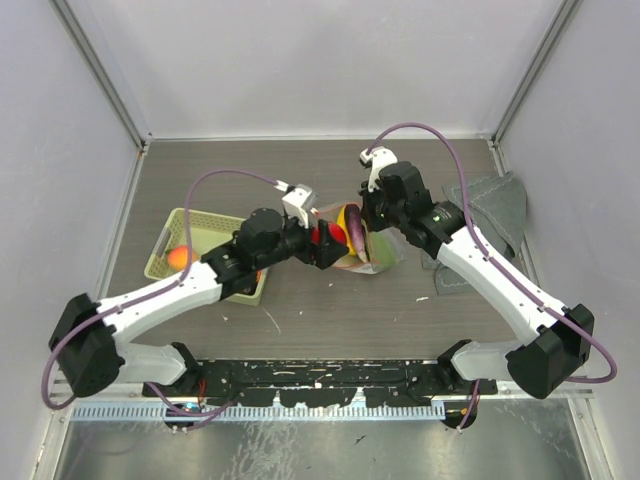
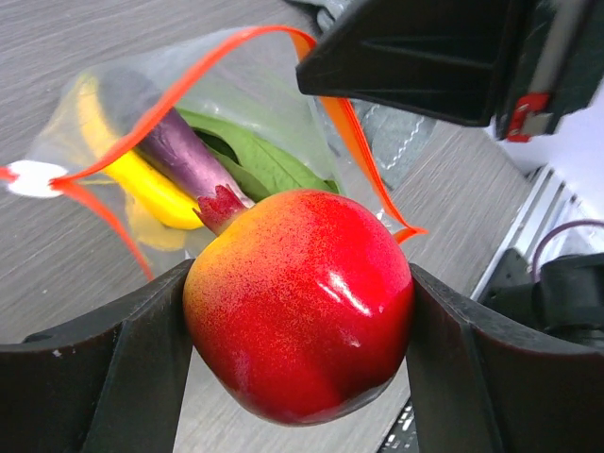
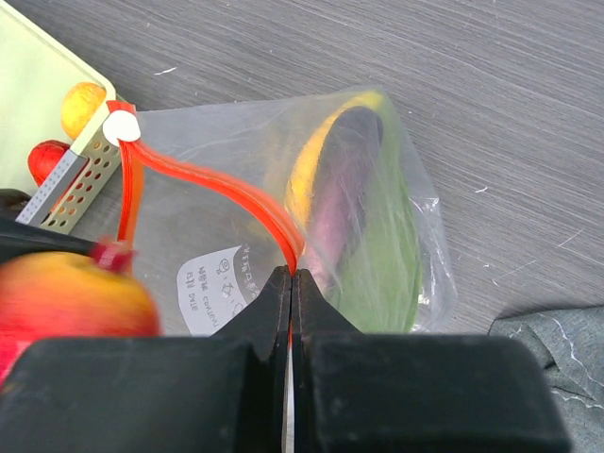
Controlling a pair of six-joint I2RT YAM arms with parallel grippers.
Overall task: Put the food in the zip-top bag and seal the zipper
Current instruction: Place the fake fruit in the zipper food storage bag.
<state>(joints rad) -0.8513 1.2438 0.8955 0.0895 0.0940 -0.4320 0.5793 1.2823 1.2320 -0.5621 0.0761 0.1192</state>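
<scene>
At the mouth of the bag (image 3: 208,236), the left gripper (image 2: 300,368) grasps a red fruit (image 2: 302,293); the right gripper (image 3: 291,288) pinches the zipper (image 3: 212,181), clenched tight.

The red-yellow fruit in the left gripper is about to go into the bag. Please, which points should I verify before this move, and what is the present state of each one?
1. Left gripper holds the red-yellow fruit: ok, both fingers press on its sides.
2. Right gripper holds the mouth edge: ok, shut on the zipper.
3. Mouth of the bag is open: ok, the two strips stand apart.
4. Fruit faces the mouth: ok, just in front of it, not yet inside.
5. Mouth is wide enough for the fruit: cannot tell.
6. Basket has no food left: not ok, an orange piece and a red piece lie in it.
</scene>
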